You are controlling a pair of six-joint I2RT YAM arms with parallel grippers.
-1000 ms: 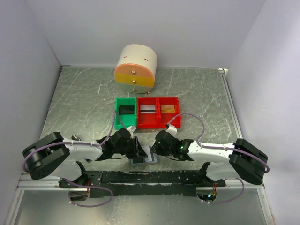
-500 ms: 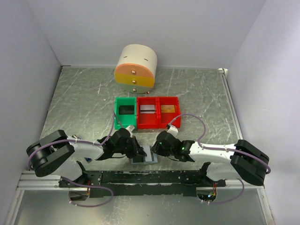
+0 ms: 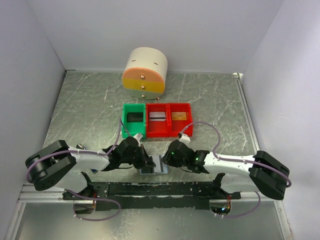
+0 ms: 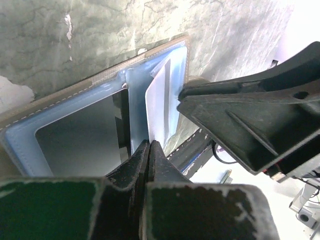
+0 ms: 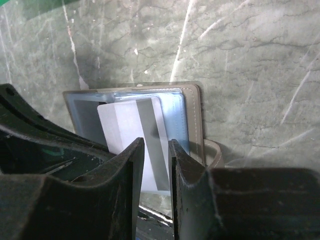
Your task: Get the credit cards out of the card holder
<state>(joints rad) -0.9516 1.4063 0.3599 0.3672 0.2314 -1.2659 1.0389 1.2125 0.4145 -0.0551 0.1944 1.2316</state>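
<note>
**Left gripper**: jaws closed on the near corner of a pale silvery rectangular plastic card. The grip is at the edge, presumably so the card can be drawn clear of its pocket.

**Card:** half out of the pale blue inner pocket, tilted up.

**Grey-brown folding card holder**: lies open and flat at the table's near middle, between both arms.

**Right gripper**: jaws narrowly parted above the holder's right half. It is probably bracing the holder, though contact is hidden.

**Mottled grey table**: bears all of the above.

**Green bin** and **red bin**: farther back, each seemingly containing a card.
</note>
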